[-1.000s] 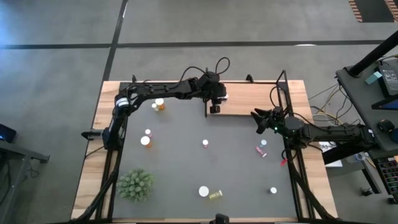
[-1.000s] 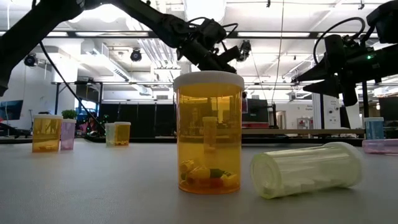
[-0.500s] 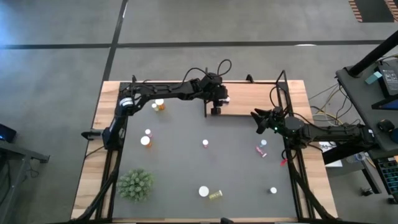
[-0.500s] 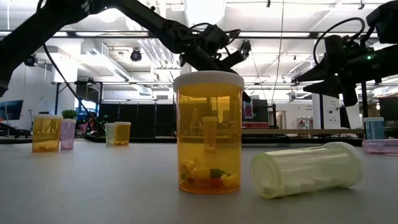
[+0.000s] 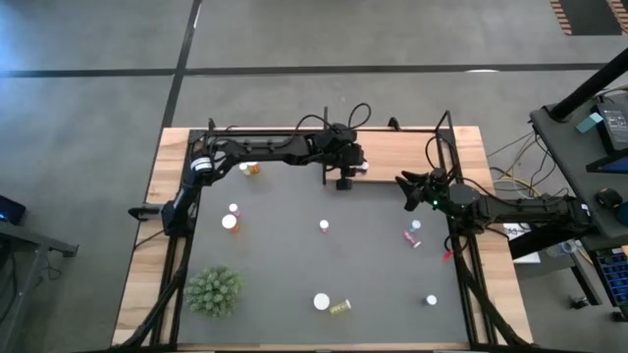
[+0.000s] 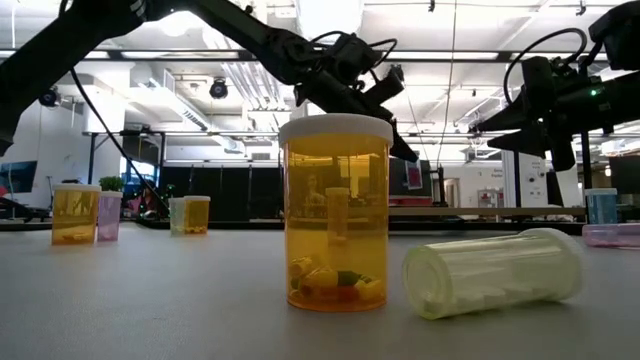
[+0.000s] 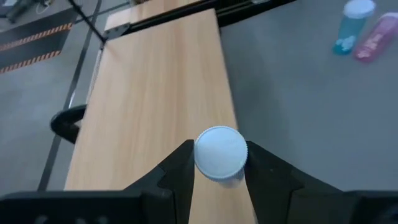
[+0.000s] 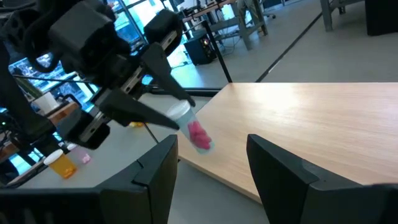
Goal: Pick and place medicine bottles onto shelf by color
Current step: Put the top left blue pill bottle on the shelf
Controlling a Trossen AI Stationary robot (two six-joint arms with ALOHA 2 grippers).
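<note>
My left gripper (image 5: 344, 175) reaches over the near edge of the light-brown shelf (image 5: 402, 157) and is shut on a pink bottle with a white cap (image 7: 221, 152). The bottle also shows in the right wrist view (image 8: 198, 135). My right gripper (image 5: 406, 186) hangs open and empty above the mat, just near the shelf's right part; its fingers (image 8: 155, 168) frame the scene. Other bottles stand on the grey mat (image 5: 294, 255): an orange one (image 5: 253, 169), a pink one (image 5: 412, 238), and a yellow-green one on its side (image 5: 340, 308). My left gripper pinches the bottle between its two fingers (image 7: 180, 165) at the sides of the white cap (image 7: 200, 155). The fingers slant down from above and from the table's left. The bottle hangs tilted, cap up, pink end (image 8: 200, 139) low over the shelf's near edge; whether it touches the shelf I cannot tell.
A spiky green plant (image 5: 214, 291) stands near the front left. Black posts (image 5: 447, 127) rise at the shelf's corners. In the low view an orange bottle (image 6: 335, 215) and the lying yellow-green bottle (image 6: 495, 272) stand close to the camera.
My left gripper has carried the pink bottle a little toward the table's right edge, along the shelf's near edge, with the arm stretching out further. It stays shut on the bottle.
</note>
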